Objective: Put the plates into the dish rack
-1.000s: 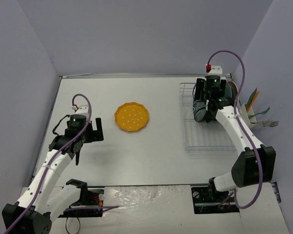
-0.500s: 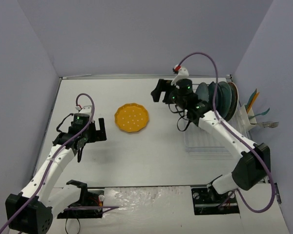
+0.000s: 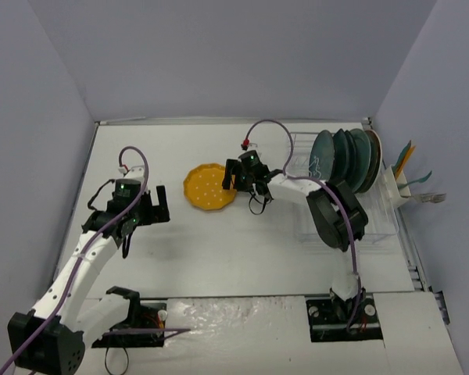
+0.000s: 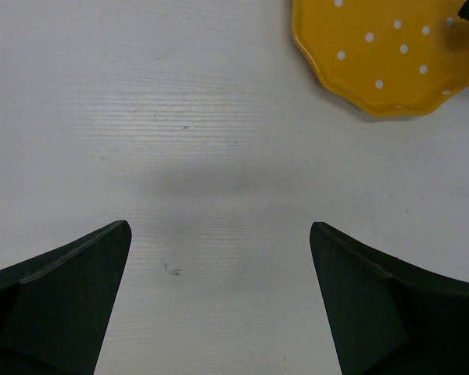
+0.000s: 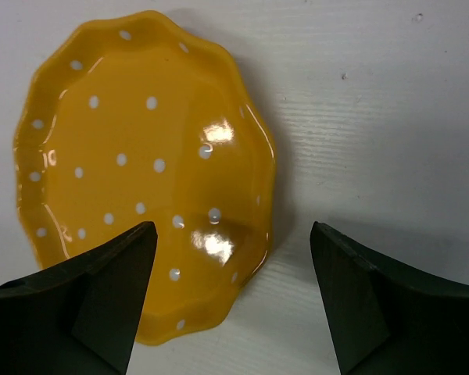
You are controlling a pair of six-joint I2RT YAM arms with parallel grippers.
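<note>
An orange-yellow plate (image 3: 207,187) with white dots lies flat on the table left of centre; it also shows in the right wrist view (image 5: 133,168) and at the top right of the left wrist view (image 4: 387,51). My right gripper (image 3: 236,176) (image 5: 230,258) is open and empty, its jaws standing either side of the plate's right rim just above it. Several teal and grey-green plates and a pale-rimmed one stand upright in the white wire dish rack (image 3: 305,223) at the right. My left gripper (image 3: 158,207) (image 4: 219,258) is open and empty over bare table, left of the yellow plate.
A utensil holder (image 3: 402,181) with coloured utensils hangs on the rack's right side. Purple walls close in the table at the back, left and right. The right arm stretches leftward from the rack across the table's middle.
My right gripper has left the rack, swung left across the table and come down at the yellow plate's right rim. The left gripper has barely moved.
</note>
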